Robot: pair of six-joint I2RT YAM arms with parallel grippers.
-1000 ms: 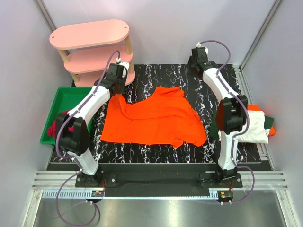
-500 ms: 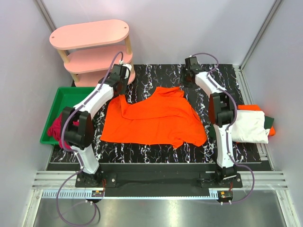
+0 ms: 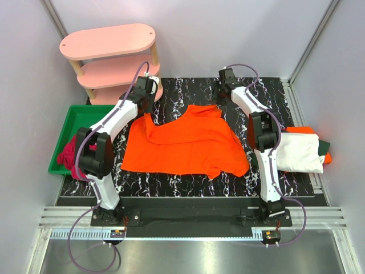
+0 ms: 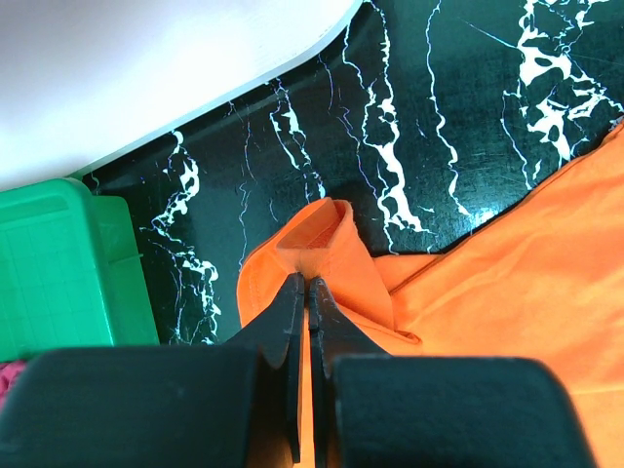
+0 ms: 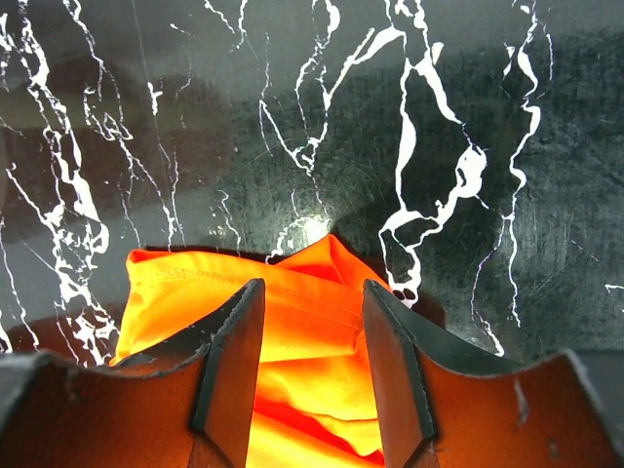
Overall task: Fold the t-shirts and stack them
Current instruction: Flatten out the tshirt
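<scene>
Orange cloth fills the middle of the black marbled tabletop (image 3: 188, 91). The big orange t-shirt (image 3: 188, 142) is spread out flat there, and it is seen in the same place as a second ago. Its far left corner is pinched by the left claw (image 4: 307, 285), whose two fingers are pressed tight together on a small fold of the cloth. This hold has not changed. The right claw (image 5: 312, 292) has been moved. A second ago it was near the back right corner of the tabletop, away from the shirt, and now it has been brought over to the shirt's far right corner. Its fingers (image 5: 232, 351) are set apart, with a bump of orange cloth lying between them. The right arm's elbow has been swung away from the pile at the right edge, so more of the folded white t-shirt (image 3: 299, 153) is shown. A dark green t-shirt (image 3: 323, 146) and a bit of a small orange t-shirt (image 3: 327, 159) are seen peeking out from under it. At the left, a green bin (image 3: 82, 114) with dark red cloth (image 3: 69, 154) in it is seen on the tabletop, and a pink shelf (image 3: 108, 41) is seen behind the bin.
</scene>
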